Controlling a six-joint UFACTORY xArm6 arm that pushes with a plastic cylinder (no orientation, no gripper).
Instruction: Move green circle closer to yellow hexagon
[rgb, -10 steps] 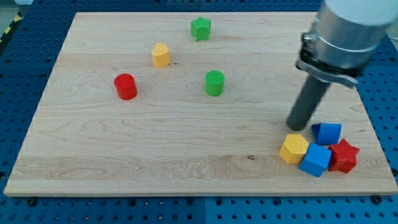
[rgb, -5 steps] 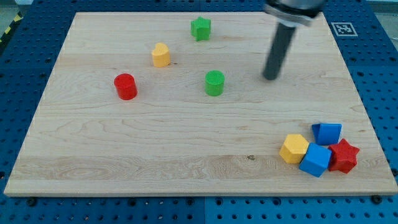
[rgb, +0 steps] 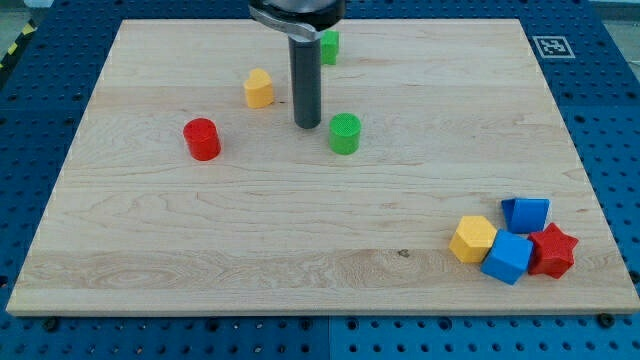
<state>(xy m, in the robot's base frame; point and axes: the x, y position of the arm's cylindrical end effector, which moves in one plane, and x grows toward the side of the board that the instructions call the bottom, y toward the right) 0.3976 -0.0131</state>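
Observation:
The green circle (rgb: 345, 132) stands upright on the wooden board (rgb: 300, 220), a little above its middle. The yellow hexagon (rgb: 472, 239) lies near the view's bottom right, touching a blue block. My tip (rgb: 307, 125) rests on the board just to the left of the green circle, with a small gap between them. The rod rises straight up from the tip to the view's top edge.
A yellow block (rgb: 259, 88) and a red cylinder (rgb: 201, 138) sit left of my tip. A green star (rgb: 327, 44) is partly hidden behind the rod. Two blue blocks (rgb: 508, 257), (rgb: 526, 213) and a red star (rgb: 552, 250) cluster by the yellow hexagon.
My tip has swept from beside the bottom-right cluster up and leftward across the board to the green circle's left side. No block has moved.

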